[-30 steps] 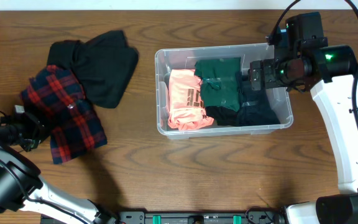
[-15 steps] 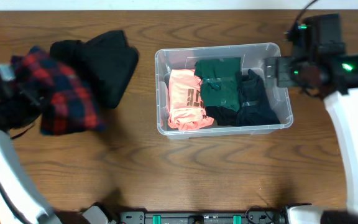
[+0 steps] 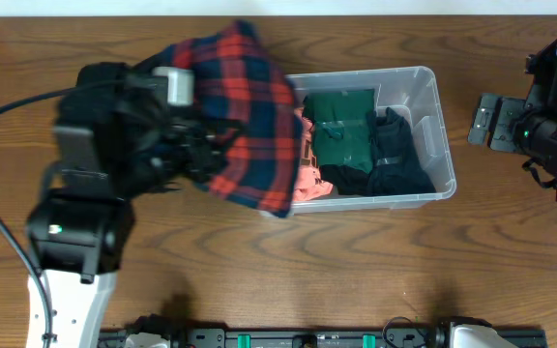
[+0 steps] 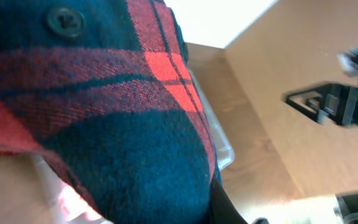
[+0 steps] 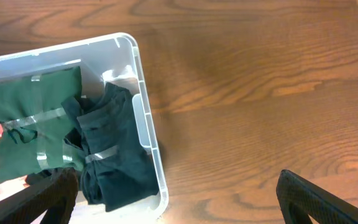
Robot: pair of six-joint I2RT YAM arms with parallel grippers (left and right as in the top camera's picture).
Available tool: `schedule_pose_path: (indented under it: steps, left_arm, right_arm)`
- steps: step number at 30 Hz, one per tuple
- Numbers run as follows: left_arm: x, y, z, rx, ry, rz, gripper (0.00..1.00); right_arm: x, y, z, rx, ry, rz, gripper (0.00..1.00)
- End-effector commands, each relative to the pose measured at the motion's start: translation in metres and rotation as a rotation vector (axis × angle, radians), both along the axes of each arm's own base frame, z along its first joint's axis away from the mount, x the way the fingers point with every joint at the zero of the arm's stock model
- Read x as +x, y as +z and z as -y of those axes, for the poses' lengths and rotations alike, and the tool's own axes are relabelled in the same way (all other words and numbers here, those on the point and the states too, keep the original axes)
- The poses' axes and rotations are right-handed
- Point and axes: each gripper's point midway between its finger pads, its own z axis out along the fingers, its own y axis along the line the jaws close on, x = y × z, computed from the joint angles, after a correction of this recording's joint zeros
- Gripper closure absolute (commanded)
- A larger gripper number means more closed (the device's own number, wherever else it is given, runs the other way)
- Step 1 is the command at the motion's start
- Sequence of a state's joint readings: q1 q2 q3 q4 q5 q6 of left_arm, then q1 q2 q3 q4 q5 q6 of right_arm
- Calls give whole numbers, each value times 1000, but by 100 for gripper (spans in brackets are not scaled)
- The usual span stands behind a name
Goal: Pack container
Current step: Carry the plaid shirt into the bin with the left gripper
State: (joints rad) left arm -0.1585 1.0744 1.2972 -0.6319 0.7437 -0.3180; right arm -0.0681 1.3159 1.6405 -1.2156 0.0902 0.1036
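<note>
Beneath my left gripper (image 3: pixel 197 145), clamped on the red plaid shirt (image 3: pixel 249 106), lies the container (image 3: pixel 442 135); my right gripper (image 5: pixel 176 179) stands open beside it.

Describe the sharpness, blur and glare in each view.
Overhead: evenly lit, container crisp, plaid shirt slightly soft. Left wrist: the shirt fills most of the frame, right arm behind it blurred. Right wrist: sharp, with glare on the tape across the folded garments.
</note>
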Motion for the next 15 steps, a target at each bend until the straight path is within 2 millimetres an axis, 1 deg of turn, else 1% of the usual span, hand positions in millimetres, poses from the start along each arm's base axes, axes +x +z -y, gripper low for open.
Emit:
schedule_pose_path:
  steps: [1, 5, 8, 12, 15]
  left_arm:
    - [1, 12, 36, -17, 1, 31, 94]
    - [-3, 12, 89, -19, -102, 76, 94]
    - [-5, 3, 120, -3, -143, 85, 94]
    - [-6, -12, 150, 24, -166, 78, 94]
    - [-4, -24, 164, 49, -158, 75, 94]
  right_arm:
    - [-2, -1, 3, 2, -24, -3, 1]
    - [-4, -3, 3, 2, -24, -18, 1]
    - [-5, -4, 3, 2, -24, -26, 1]
    - [-5, -6, 3, 3, -24, -31, 1]
    - [-4, -6, 3, 3, -24, -32, 1]
